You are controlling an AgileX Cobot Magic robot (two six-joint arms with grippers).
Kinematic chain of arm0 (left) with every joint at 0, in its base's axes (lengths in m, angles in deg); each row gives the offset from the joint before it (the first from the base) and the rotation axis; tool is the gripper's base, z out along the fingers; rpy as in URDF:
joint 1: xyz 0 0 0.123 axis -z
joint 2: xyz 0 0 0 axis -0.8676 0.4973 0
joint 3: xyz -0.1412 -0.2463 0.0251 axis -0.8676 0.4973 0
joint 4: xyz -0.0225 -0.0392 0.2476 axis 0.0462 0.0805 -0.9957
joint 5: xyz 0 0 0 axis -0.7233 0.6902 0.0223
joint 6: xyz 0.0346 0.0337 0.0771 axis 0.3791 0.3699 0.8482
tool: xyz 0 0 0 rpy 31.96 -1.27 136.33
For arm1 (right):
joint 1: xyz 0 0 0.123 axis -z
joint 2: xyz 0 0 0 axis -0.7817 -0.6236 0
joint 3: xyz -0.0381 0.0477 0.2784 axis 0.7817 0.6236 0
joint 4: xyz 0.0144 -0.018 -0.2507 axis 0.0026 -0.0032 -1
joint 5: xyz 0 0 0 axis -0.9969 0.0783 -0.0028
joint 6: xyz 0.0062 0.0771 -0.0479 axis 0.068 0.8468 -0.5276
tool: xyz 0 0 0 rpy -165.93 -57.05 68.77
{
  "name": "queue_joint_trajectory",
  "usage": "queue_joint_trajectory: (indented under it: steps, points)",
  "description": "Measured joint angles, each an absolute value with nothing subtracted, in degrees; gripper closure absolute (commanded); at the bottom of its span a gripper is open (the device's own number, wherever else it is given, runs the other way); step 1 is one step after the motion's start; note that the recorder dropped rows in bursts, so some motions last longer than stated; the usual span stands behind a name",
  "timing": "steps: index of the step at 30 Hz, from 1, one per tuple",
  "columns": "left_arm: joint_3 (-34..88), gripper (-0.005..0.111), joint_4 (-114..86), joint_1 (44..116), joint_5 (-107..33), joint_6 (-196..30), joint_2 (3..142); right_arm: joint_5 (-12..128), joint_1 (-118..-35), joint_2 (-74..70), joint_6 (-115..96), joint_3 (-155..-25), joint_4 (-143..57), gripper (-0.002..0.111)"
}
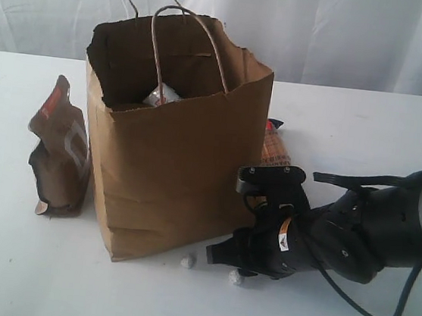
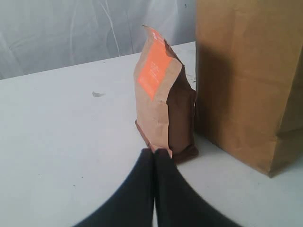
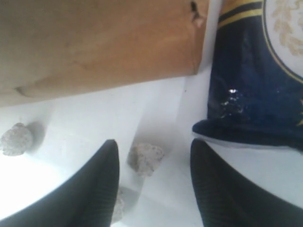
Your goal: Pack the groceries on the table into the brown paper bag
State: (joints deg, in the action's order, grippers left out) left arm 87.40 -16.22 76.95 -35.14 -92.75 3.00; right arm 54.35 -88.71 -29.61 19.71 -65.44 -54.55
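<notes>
- On the white desk [image 1: 368, 115], mid-scene: brown paper bag [image 1: 173, 154] stands upright, mouth open, loop handles up.
- Inside the bag mouth a white item [image 1: 161, 95] shows; can't tell what it is.
- Dark-brown pouch [image 1: 59, 152], red-orange label, stands on the desk just beside the bag's left side in the exterior view; touching or not, can't tell.
- Long orange-navy packet [image 1: 276, 152] sits behind the bag's right edge, mostly hidden in the exterior view. The right wrist view shows its navy end on the desk just beside the bag's corner.
- Right gripper [image 3: 154, 146] is low over the desk at the bag's front right bottom corner; jaws apart, nothing clamped.
- Small whitish lump [image 3: 146, 158] lies on the desk between those jaws, not gripped.
- Second lump [image 3: 16, 139] lies on the desk near the bag's base, off to one side of the jaws.
- Left gripper [image 2: 155, 153]: jaws pressed together, empty, tips well above the desk, short of the pouch; not seen in the exterior view.
</notes>
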Motion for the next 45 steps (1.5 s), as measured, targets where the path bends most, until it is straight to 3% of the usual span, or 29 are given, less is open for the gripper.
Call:
queue_joint_trajectory:
  steps: [13,19,45]
  points:
    - [87.4,0.107,-16.2,77.0,-35.1,-92.7,3.0,54.5,-89.3,-29.6,19.7,-65.4,-54.5,0.065]
    - [87.4,0.107,-16.2,77.0,-35.1,-92.7,3.0,54.6,-89.6,-29.6,19.7,-65.4,-54.5,0.072]
    - [87.4,0.107,-16.2,77.0,-35.1,-92.7,3.0,54.7,-89.6,-31.4,19.9,-66.3,-54.4,0.072]
